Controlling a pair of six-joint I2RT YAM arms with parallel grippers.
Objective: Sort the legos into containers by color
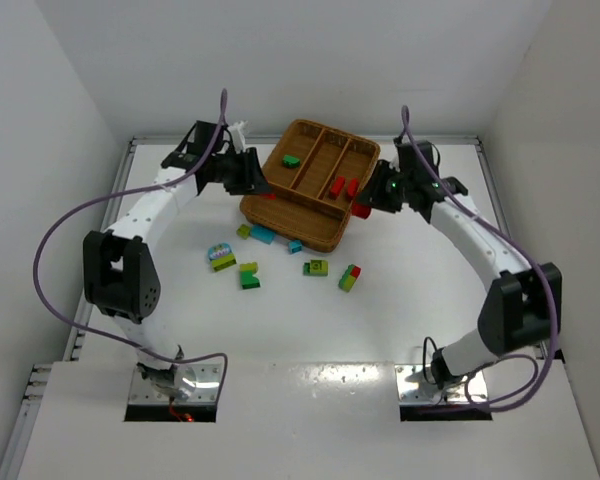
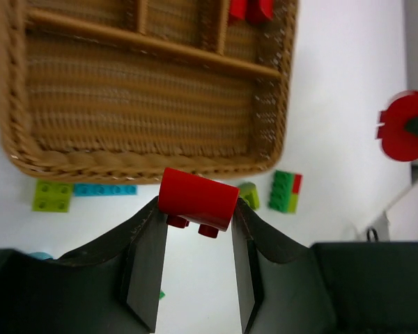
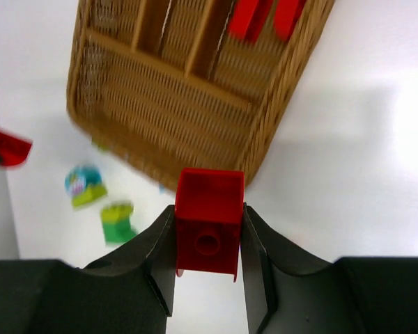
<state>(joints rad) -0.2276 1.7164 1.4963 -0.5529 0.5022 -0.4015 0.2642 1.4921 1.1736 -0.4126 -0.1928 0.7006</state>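
The brown wicker tray stands at the back centre. One compartment holds a green brick; another holds two red bricks. My left gripper is at the tray's left near corner, shut on a red brick. My right gripper is at the tray's right near corner, shut on another red brick, also shown in the top view, outside the rim. Both bricks are held above the table.
Loose bricks lie in front of the tray: a lime one, blue ones, a round-topped piece on lime, a lime-green pair, a green one, and a green, red and lime stack.
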